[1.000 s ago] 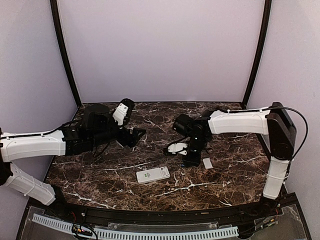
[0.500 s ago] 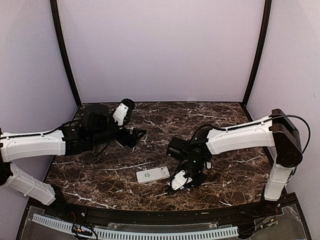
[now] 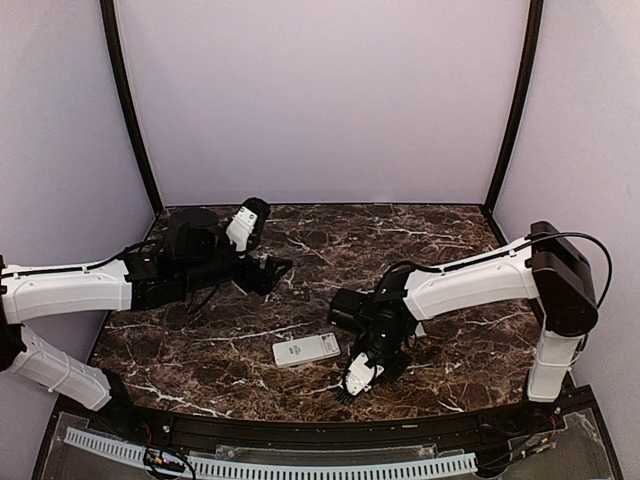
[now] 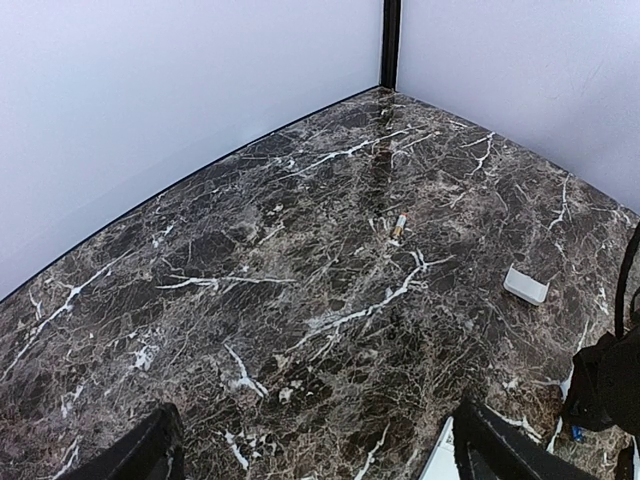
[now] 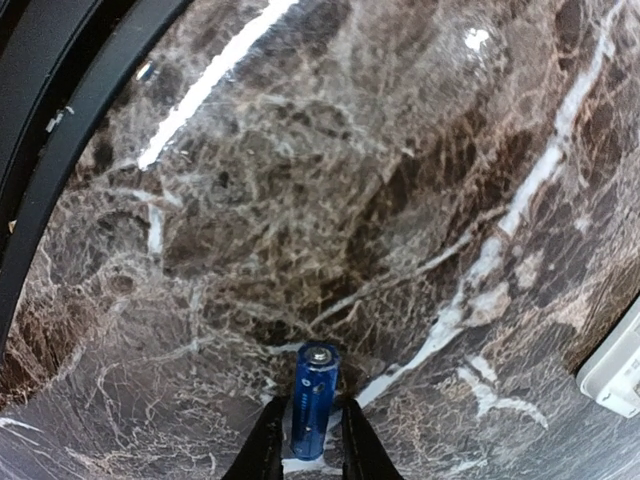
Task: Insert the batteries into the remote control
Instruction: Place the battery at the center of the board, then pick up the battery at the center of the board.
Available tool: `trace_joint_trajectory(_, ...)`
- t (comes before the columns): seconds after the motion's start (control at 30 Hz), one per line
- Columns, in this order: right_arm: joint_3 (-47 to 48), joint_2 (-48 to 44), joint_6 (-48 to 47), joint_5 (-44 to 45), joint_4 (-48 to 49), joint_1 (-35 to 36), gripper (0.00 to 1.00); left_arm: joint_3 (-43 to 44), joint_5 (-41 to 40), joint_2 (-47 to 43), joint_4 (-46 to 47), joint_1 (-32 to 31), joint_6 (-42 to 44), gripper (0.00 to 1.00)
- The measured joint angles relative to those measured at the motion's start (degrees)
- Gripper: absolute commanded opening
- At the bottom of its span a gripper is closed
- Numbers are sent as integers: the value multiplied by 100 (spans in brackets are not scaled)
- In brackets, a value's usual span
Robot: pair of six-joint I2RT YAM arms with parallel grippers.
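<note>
White-shelled along left arm (image 3: 70,290) and right arm (image 3: 470,280), black at joints, strung with thin black cable (image 3: 606,275), tipped with black-fingered right end effector (image 5: 312,445).

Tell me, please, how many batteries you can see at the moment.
2. One blue battery sits between the fingertips of the right gripper; a second battery appears to lie on the table farther back. More may be hidden.

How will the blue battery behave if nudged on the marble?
The battery is a smooth round cylinder, so it will probably roll. Its glossy skin likely slips in the right gripper. It looks rigid.
</note>
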Motion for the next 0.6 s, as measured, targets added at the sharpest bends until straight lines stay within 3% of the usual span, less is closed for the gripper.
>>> trace_joint_trajectory(0.37, 9, -317, 103, 409, 72, 52, 45, 0, 13, 0, 2, 0, 48, 93)
trace_joint_trajectory(0.43, 22, -435, 173, 433, 59, 63, 95, 0, 22, 0, 2, 0, 59, 93)
trace_joint_trajectory(0.6, 579, -1204, 1602, 409, 232, 72, 99, 0, 66, -9, -2, 0, 39, 93)
